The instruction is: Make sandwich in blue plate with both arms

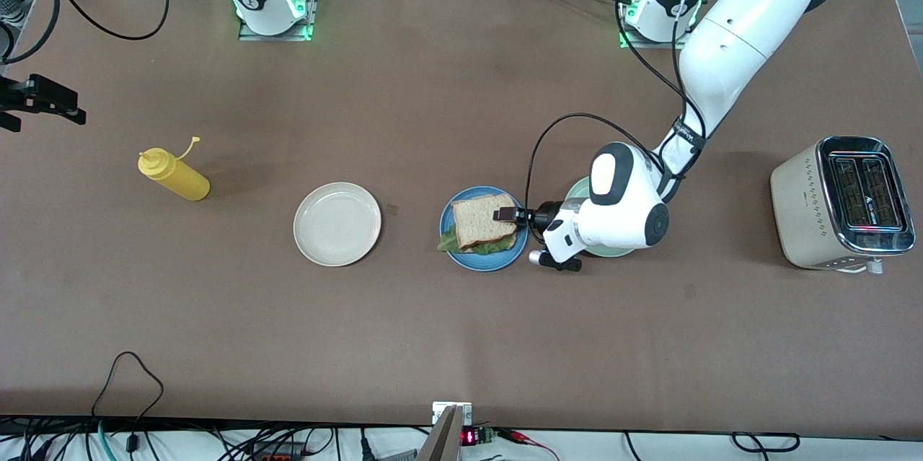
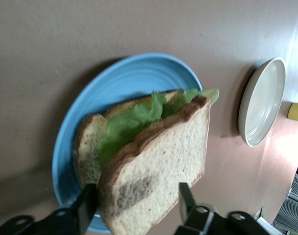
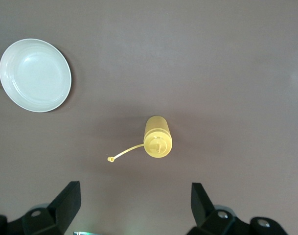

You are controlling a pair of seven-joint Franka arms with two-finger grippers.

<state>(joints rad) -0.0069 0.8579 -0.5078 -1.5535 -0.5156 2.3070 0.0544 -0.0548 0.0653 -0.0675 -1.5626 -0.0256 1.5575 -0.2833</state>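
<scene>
Front view, plate: the blue plate [image 1: 461,250] sits mid-table, between a cream plate [image 1: 337,224] and a mint-green plate [image 1: 577,190] that is largely hidden under the left arm.
Front view, sandwich: the sandwich [image 1: 482,224] lies on the blue plate, top slice over a lettuce leaf [image 1: 451,241] that spills past the crust.
Front view, left gripper: the left gripper [image 1: 507,215] is low at the top slice's edge, on the side toward the mint-green plate.
Front view, surroundings: a yellow mustard bottle [image 1: 173,175] stands toward the right arm's end, a toaster [image 1: 841,203] toward the left arm's end.
Left wrist view, grip: the fingers [image 2: 85,211] stand spread on either side of the top slice [image 2: 156,183], which leans on the lettuce; whether they press it cannot be told.
Left wrist view, step: seemingly letting go of the top slice. Done well, the jaws part fully, then withdraw without dragging the bread askew.
Right wrist view, right gripper: the right gripper [image 3: 135,205] waits, jaws wide and empty, high over the mustard bottle [image 3: 157,137].
</scene>
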